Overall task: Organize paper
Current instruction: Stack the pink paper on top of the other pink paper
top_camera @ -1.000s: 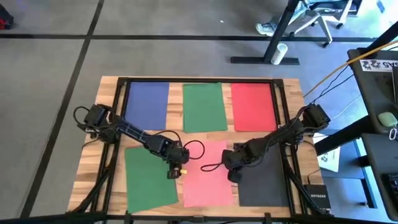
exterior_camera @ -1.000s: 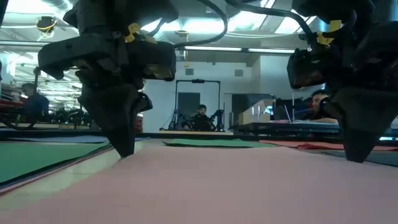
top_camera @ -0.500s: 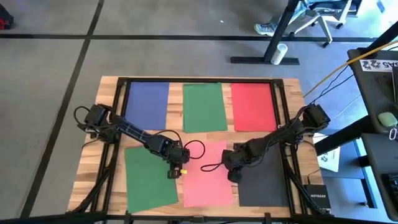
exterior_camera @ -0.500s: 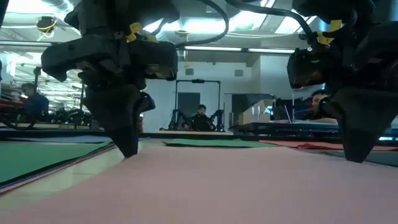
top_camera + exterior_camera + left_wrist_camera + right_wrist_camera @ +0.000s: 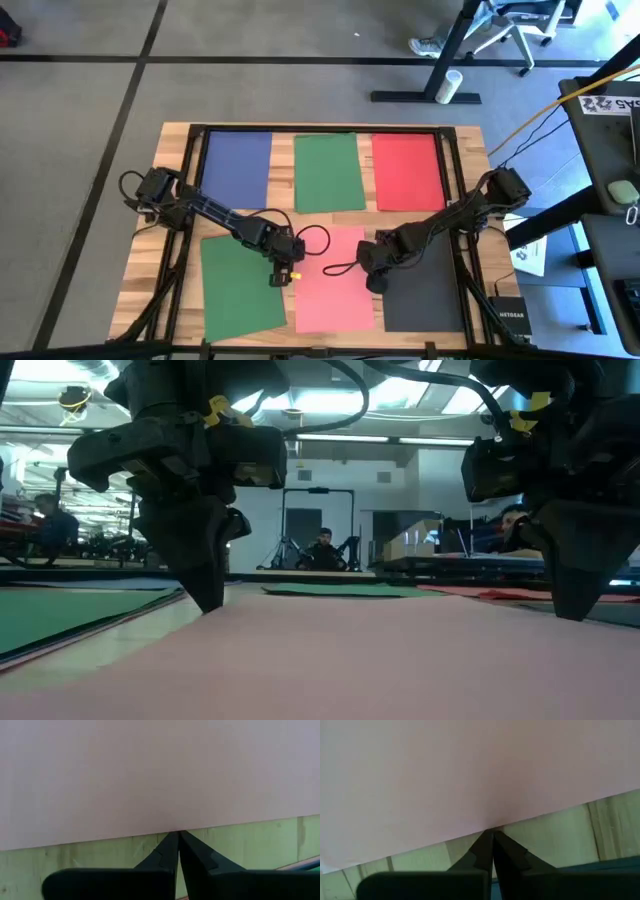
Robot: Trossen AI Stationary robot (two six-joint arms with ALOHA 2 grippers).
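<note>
the pink sheet [image 5: 335, 285] lies front centre on the table [image 5: 175, 150], between a green sheet [image 5: 240, 285] and a dark one [image 5: 425, 290]; left gripper [image 5: 283, 277] pinches its left edge, fingers clenched; right gripper [image 5: 375, 283] likewise on its right edge (both tips closed on paper).

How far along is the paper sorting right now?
Done: blue sheet, green sheet and red sheet lie in a far row. In hand: left claw and right claw, both shut, pinch the pink sheet. Left: tilted green sheet.
</note>
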